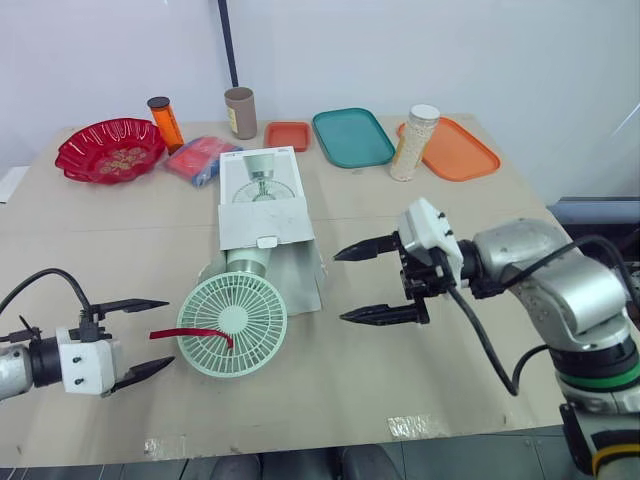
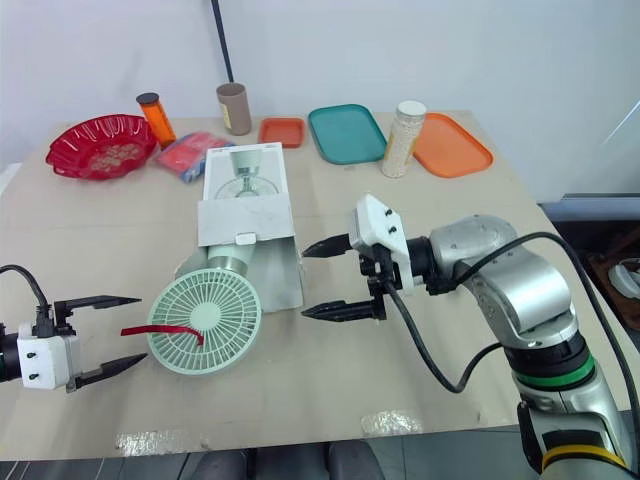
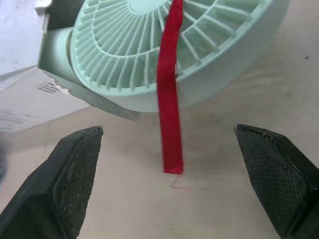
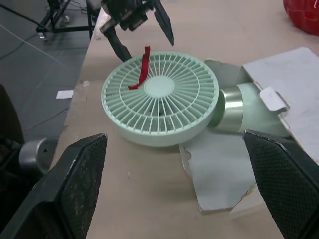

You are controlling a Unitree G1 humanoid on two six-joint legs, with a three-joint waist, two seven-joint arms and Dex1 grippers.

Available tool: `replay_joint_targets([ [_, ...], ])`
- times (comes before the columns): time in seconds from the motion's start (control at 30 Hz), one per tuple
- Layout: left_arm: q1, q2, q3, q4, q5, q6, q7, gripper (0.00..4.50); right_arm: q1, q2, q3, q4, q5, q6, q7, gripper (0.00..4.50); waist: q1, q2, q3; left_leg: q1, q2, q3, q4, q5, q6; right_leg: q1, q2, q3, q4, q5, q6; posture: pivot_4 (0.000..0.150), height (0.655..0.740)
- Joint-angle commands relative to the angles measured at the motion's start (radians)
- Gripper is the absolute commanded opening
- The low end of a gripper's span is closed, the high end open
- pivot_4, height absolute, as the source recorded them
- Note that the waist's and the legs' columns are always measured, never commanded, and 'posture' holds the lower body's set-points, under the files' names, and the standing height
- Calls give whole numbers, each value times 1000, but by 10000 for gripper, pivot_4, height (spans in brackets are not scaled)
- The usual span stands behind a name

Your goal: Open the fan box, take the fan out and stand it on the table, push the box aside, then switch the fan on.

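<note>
Bright, even light falls from overhead on the tabletop [image 1: 330, 390]; the fan [image 1: 245, 335] and the fan box [image 1: 262, 215] cast only soft, short shadows. In the left wrist view the box's corner is blurred. In the right wrist view the far floor [image 4: 45, 50] lies dim.

No text, brand or number can be read. The box [image 3: 27, 97] carries a few lines of small dark print on a side flap in the left wrist view, too blurred to make out. Any lettering on the box lid in the head views is too small to tell. The tube [image 1: 240, 112] at the back of the table has a pale patch like a label, also too small to read.
</note>
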Motion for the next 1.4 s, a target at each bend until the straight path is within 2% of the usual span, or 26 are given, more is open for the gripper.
replay_joint_targets([
  [0.03, -53, -5, 1, 40, 18, -100, 47, 45000, -98, 28, -52, 36, 128, 194, -66, 44540, 0, 0, 0, 0, 0, 0, 0, 0, 0, 0, 0, 0, 0, 0, 0, 1500, 7400],
  [0.37, -91, 9, -65, 93, 54, -288, 104, 45000, -127, 40, -57, 38, 170, 243, -137, 44540, 0, 1, 0, -2, 0, 1, 6, -3, 6, 0, 0, 0, 1, 0, 1, 1500, 7400],
  [0.53, -138, 5, -94, 209, 198, -516, 155, 45000, -112, 41, -40, 31, 155, 216, -148, 44540, 1, 1, 0, -2, 0, 1, 7, -3, 6, 0, 0, 0, 1, 0, 1, 1500, 7400],
  [0.77, -248, 0, -87, 371, 362, -682, 278, 45000, -97, 40, -29, 16, 150, 198, -160, 44540, 3, 1, 0, -2, 0, 1, 8, -4, 7, 1, 0, 0, 2, 0, 1, 1500, 7400],
  [1.0, -397, -60, -99, 426, 566, -726, 430, 45000, -75, 41, -20, -5, 142, 172, -175, 44540, 8, 0, 0, -2, -1, 0, 9, -4, 7, 1, 0, -1, 2, 0, 1, 1500, 7400],
  [1.4, -362, -40, -158, 360, 648, -733, 582, 45000, -65, 35, -22, -18, 150, 176, -197, 44540, 6, 1, 0, -2, 0, 1, 10, -4, 8, 1, -1, -1, 3, 0, 1, 1500, 7400],
])
